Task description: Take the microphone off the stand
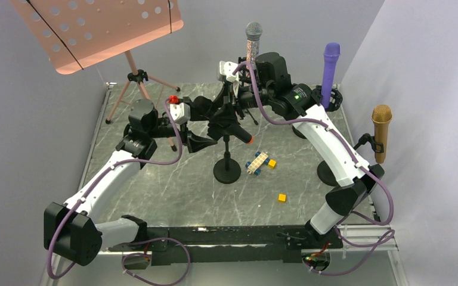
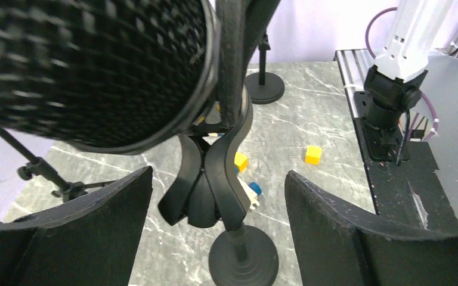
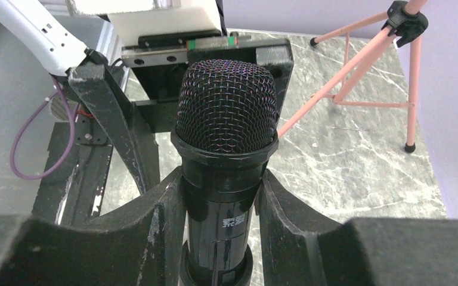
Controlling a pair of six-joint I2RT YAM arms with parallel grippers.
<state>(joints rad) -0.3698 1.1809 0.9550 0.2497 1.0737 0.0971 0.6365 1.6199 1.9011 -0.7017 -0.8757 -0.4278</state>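
Grey marbled table [image 1: 173, 190], and the biggest thing on it is the pink music stand [image 1: 95, 30] at the far left corner, its perforated desk tilted. Both arms reach in toward the middle: the right arm [image 1: 328, 140] arcs up and over from its base, the left arm [image 1: 104, 179] runs low across the near left.

Centre of the table, there's the stand [image 1: 226, 170], round black base flat on the surface with a thin pole rising from it. At the top of that pole is the black microphone [image 1: 243, 134]. Its long axis is tilted. The orange-ringed tail slants down toward the near right, and the mesh head [image 3: 226, 113] angles up and away toward the left arm's wrist.

The right gripper [image 3: 220, 196] is clamped on it, both pads pressed against the barrel just below the head. The left gripper [image 2: 217, 179] is spread wide, one finger on each side of the stand's clip [image 2: 206, 185], touching nothing. The microphone head looms just above that clip. I can't tell whether the barrel is seated in it.

Along the far and right edges, three more microphones stand upright on their own stands: silver [image 1: 253, 39], purple [image 1: 331, 65], gold [image 1: 381, 131].

Down on the surface, a little brick piece [image 1: 259, 162] lies just right of the stand's base, and a yellow cube [image 1: 282, 198] sits nearer the front.
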